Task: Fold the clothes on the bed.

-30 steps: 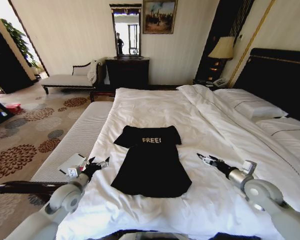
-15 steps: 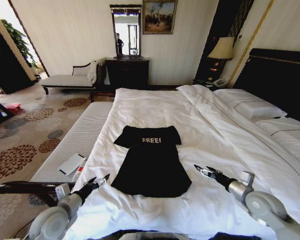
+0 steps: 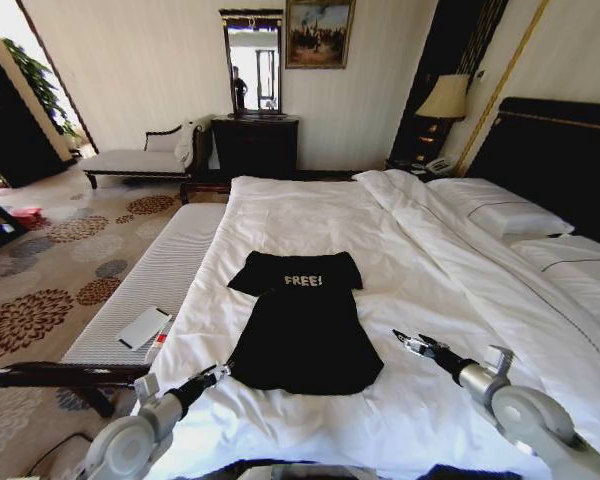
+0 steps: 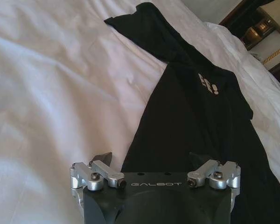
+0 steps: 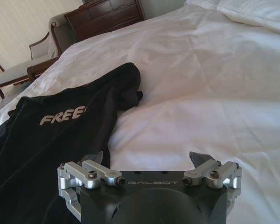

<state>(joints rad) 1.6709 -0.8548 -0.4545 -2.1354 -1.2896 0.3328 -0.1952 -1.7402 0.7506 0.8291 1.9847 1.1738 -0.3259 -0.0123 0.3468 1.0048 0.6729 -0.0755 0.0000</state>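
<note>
The clothes are one black T-shirt [image 3: 302, 322] with white "FREE!" lettering, lying flat on the white duvet of the bed [image 3: 310, 215], its sleeves spread out to the sides. My left gripper [image 3: 215, 374] is open and hovers low at the shirt's near left hem corner. In the left wrist view the open gripper [image 4: 150, 161] points along the shirt [image 4: 200, 116], with duvet on one side. My right gripper [image 3: 408, 342] is open over bare duvet, just off the shirt's near right side. The right wrist view has the gripper [image 5: 147, 158] between the shirt [image 5: 60, 135] and the white duvet [image 5: 200, 93].
A striped cushioned bench [image 3: 150, 285] runs along the bed's left side with a flat white object [image 3: 143, 327] on it. Pillows [image 3: 500, 215] and the dark headboard [image 3: 560, 160] are at the right. A dresser [image 3: 255, 145] and chaise stand at the far wall.
My left gripper has swung from over the bench edge down and right, to the shirt's near left corner. The right gripper has barely shifted. The shirt lies as before.
</note>
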